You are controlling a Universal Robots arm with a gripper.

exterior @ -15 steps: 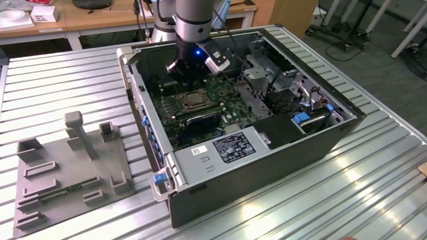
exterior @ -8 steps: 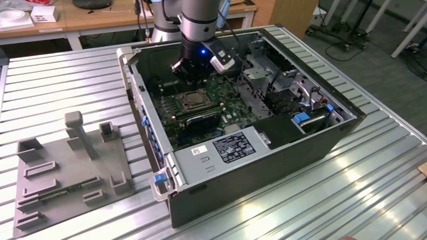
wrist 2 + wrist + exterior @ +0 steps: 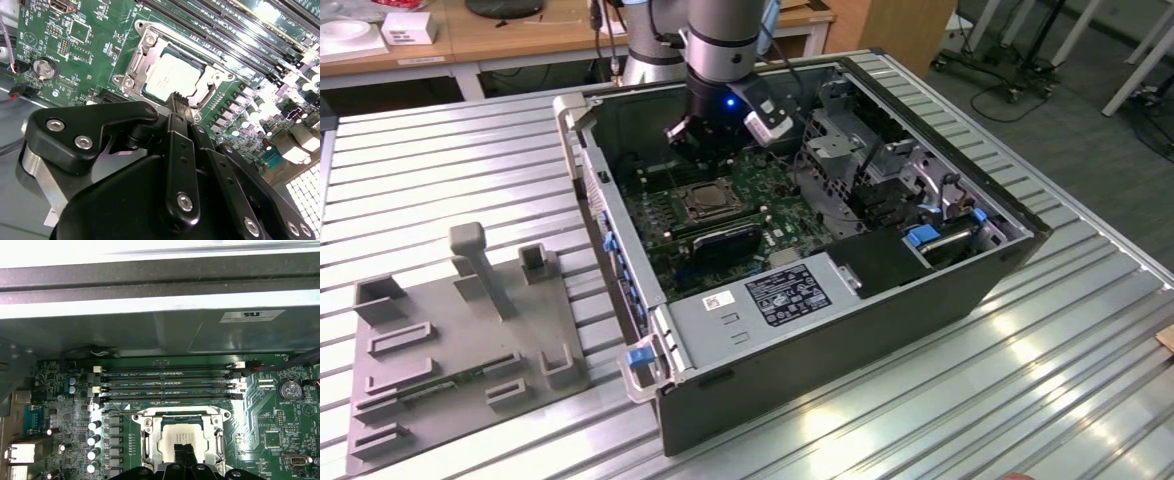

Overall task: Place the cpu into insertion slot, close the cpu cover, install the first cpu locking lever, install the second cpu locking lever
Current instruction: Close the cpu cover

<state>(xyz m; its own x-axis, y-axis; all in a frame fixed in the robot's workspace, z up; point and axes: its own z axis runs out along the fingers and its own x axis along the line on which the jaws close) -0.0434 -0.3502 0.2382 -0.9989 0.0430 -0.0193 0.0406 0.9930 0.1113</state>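
Closed black hand point(image 3: 183, 452) just over cpu point(image 3: 171, 435), memory slots point(image 3: 167, 385) beyond

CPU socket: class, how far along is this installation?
Done: the pale silvery square cpu sits in the silver-rimmed insertion slot, with the thin metal cpu cover frame lying flat around it. In hand: the black gripper, shut and empty, is poised at the chip's edge. Left: the locking levers; whether they are latched cannot be told.
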